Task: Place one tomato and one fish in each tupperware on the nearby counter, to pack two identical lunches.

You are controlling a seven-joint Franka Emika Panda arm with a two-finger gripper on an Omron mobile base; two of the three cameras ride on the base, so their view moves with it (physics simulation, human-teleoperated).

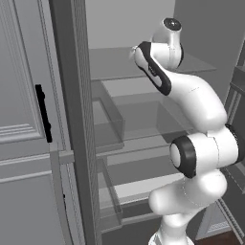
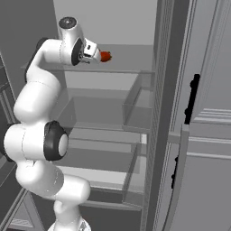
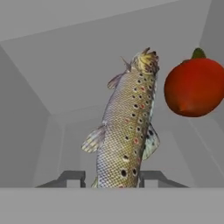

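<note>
A speckled brown fish (image 3: pixel 127 122) stretches away from my gripper (image 3: pixel 111 177) in the hand view. Its tail end sits between the two dark fingertips (image 3: pixel 72 177), which press in on either side, so the gripper is shut on the fish. A red tomato (image 3: pixel 194 87) with a green stem lies just right of the fish's head, apart from it. In the right base view the gripper (image 2: pixel 97 55) reaches onto an upper fridge shelf, with the tomato (image 2: pixel 105 56) right at its tip. The tupperware and the counter are out of view.
The arm reaches into an open grey fridge with several glass shelves (image 2: pixel 108 122) and clear side bins (image 1: pixel 107 119). A grey panelled door with a black handle (image 1: pixel 43 112) stands at the left of the left base view. The fridge's frame (image 2: pixel 160 113) stands close beside the arm.
</note>
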